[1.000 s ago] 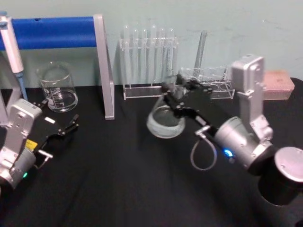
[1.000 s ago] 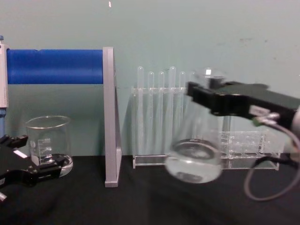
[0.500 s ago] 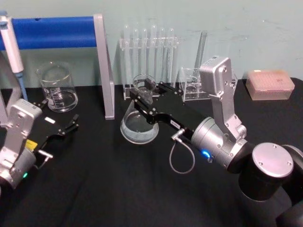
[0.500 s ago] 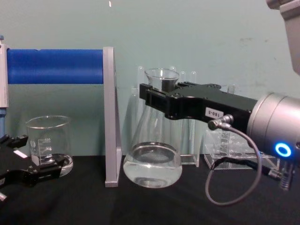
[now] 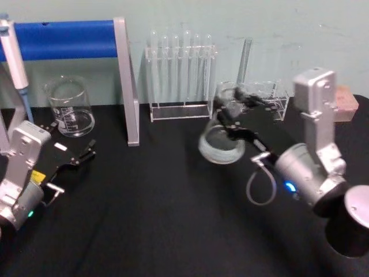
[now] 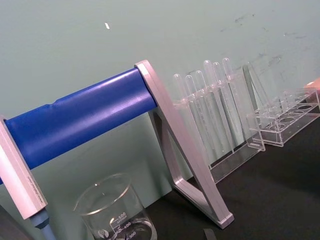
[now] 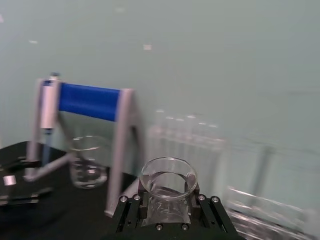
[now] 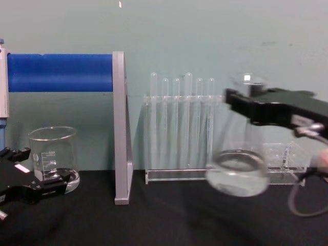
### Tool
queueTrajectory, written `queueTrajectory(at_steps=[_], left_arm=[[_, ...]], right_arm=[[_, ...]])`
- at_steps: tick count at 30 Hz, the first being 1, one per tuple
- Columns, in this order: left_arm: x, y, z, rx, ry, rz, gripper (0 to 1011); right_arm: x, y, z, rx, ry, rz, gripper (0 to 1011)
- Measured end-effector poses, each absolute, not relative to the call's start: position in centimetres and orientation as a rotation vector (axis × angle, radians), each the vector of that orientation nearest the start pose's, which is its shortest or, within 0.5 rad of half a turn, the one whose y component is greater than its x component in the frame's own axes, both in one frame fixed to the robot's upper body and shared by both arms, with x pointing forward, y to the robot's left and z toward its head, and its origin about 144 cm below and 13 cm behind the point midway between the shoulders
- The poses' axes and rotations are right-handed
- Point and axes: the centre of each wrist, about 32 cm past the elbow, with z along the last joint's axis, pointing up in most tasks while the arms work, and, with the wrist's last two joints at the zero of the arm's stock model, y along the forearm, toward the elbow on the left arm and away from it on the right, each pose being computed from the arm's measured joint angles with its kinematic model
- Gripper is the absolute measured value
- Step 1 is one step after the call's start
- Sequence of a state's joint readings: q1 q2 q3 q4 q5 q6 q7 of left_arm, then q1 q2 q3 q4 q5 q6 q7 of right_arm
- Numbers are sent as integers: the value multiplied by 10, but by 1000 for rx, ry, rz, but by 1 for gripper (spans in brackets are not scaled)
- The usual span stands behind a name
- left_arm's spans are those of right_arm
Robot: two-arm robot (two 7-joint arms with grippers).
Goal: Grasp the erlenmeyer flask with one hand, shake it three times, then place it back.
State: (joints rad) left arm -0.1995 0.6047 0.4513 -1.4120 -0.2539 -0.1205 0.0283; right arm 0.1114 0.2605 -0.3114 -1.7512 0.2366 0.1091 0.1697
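The erlenmeyer flask [image 5: 220,145] is clear glass with a little liquid in its wide base. It hangs above the black table, right of the tall test tube rack, and looks smeared by motion in the chest view [image 8: 237,173]. My right gripper [image 5: 226,109] is shut on its narrow neck, reaching in from the right [image 8: 246,105]. In the right wrist view the flared rim [image 7: 168,176] rises just above the black jaws of the right gripper [image 7: 167,209]. My left gripper [image 5: 74,154] rests open and empty at the left of the table [image 8: 32,182].
A glass beaker [image 5: 70,107] stands at the back left under a blue bar on a grey stand [image 5: 125,81], with a pipette [image 5: 14,55] beside it. The test tube rack [image 5: 181,75], a low clear rack [image 5: 268,98] and a pink box [image 5: 346,108] line the back.
The right gripper has swung the flask to the right, from beside the grey stand to in front of the low rack. The left arm has not moved.
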Motion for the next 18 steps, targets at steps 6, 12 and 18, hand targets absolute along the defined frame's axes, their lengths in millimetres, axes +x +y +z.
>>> queueTrajectory(at_steps=[6, 12, 18], left_arm=[[489, 310, 1140, 304, -285, 1248, 1001], [489, 310, 1140, 305, -285, 1248, 1001], [489, 310, 1140, 304, -285, 1248, 1001]], right_arm=[[453, -213, 1217, 33, -105, -1182, 456], [441, -228, 1216, 26, -104, -1277, 456], [434, -234, 1216, 26, -102, -1329, 457]])
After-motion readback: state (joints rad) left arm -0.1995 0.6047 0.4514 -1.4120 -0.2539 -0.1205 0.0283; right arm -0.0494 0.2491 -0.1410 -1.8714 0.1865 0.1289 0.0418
